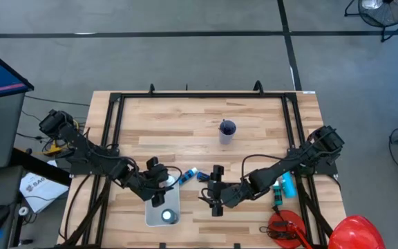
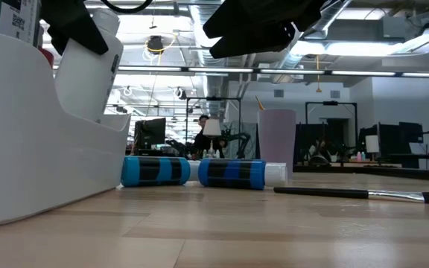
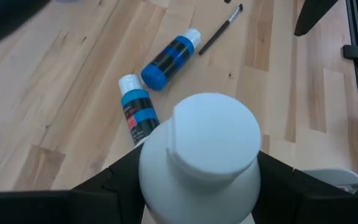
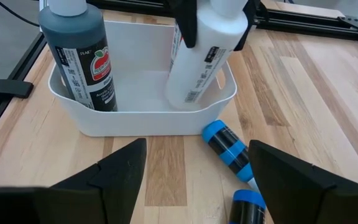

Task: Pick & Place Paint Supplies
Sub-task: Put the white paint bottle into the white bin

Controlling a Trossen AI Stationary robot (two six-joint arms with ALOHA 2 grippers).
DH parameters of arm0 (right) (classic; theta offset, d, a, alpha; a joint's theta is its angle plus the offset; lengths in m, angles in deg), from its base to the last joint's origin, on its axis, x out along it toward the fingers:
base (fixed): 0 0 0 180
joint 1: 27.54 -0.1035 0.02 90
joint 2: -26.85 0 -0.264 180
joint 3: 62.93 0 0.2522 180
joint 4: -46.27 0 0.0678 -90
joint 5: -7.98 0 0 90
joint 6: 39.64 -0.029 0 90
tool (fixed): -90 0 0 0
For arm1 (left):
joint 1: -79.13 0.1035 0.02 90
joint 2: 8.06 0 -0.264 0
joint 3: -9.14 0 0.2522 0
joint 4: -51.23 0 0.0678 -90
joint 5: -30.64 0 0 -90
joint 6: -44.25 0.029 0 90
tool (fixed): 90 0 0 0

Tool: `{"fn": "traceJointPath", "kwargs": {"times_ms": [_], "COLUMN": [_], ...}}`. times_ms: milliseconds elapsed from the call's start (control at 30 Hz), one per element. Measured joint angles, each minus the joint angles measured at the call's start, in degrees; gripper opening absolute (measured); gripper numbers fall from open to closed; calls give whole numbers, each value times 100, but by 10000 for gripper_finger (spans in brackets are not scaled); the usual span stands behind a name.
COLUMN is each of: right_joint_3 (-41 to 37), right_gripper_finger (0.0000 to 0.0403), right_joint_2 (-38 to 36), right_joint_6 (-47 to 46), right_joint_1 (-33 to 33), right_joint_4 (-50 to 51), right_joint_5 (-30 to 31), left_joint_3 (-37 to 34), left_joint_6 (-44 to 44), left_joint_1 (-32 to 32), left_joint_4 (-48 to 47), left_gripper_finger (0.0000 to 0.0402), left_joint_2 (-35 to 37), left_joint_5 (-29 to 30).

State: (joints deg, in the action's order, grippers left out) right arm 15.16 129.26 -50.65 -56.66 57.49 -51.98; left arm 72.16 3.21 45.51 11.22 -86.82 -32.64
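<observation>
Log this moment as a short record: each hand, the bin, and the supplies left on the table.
left hand: shut on the white bottle, which is tilted with its lower end inside the white bin
right hand: open, empty, near the bin
bin contents: dark bottle, upright
on the table: light blue bottle and dark blue bottle, both lying down; brush beside them
</observation>
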Motion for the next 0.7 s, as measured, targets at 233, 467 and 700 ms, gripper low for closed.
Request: {"fn": "traceJointPath", "kwargs": {"times_ms": [233, 467, 700], "right_joint_3": [0, 0, -2], "right_gripper_finger": [276, 276, 276], "right_joint_2": [0, 0, 0], "right_joint_6": [-2, -2, -73], "right_joint_1": [0, 0, 0], "right_joint_4": [0, 0, -22], "right_joint_5": [0, -2, -2], "left_joint_3": [2, 0, -24], "left_joint_6": [-44, -57, 11], "left_joint_1": [-2, 30, 68], "left_joint_4": [-74, -104, -160], "left_gripper_finger": [211, 212, 212], "left_joint_2": [0, 0, 0], "left_joint_5": [-160, -166, 240]}}
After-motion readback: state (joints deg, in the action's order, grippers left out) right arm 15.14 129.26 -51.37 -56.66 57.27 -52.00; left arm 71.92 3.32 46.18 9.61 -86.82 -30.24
